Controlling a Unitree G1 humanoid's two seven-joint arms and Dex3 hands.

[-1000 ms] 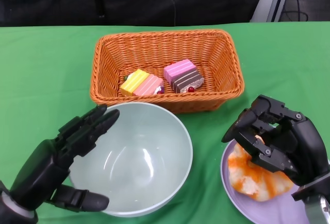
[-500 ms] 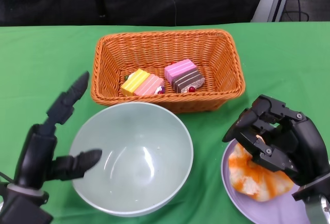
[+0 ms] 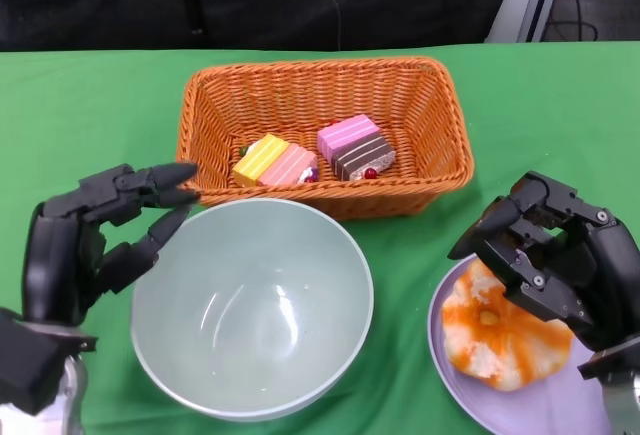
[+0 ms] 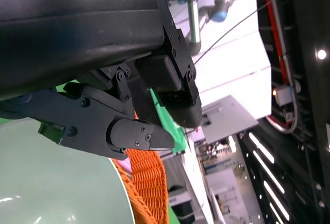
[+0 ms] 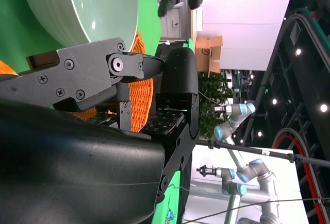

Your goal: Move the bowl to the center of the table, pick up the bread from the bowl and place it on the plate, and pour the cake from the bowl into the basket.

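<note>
A: Left hand (image 3: pixel 95 240): sitting at nine o'clock of the bowl (image 3: pixel 252 307), fingers parted, holding nothing. Right hand (image 3: pixel 555 260): hovering over the bread (image 3: pixel 492 330), fingers curled but gripping nothing.

B: Task items?

A: Bread lying on the plate (image 3: pixel 560 410). Two cakes (image 3: pixel 320 155) resting in the basket (image 3: pixel 320 130) at twelve o'clock. Bowl standing empty.

B: Hazards?

A: Left fingers are nearing the bowl's rim and could be nudging it into the basket; right fingers risk dragging the bread off.

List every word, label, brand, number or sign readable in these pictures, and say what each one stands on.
None can be read.
The bowl, basket, plate, bread, both cake pieces and both hands bear no print.
The cardboard box in the right wrist view's background is too small and blurred to show any label.
</note>
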